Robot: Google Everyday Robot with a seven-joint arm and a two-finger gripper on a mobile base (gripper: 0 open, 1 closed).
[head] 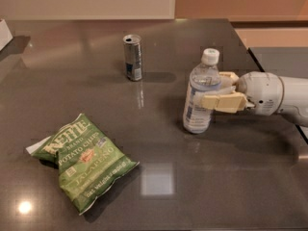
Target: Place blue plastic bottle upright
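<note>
Noted on table [231,177], right of centre: bottle [196,110], upright, base on the surface, white cap on top. Clamped at mid-height by gripper [214,88], reaching in level from the right; one finger [224,102] across the front of the label, the other behind. Farther back, to the left: can [133,57], upright, well apart. Front left: green chip bag [84,161], lying flat.

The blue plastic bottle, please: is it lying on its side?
No, the bottle stands cap up, nearly upright, the pincer shut around its middle.
</note>
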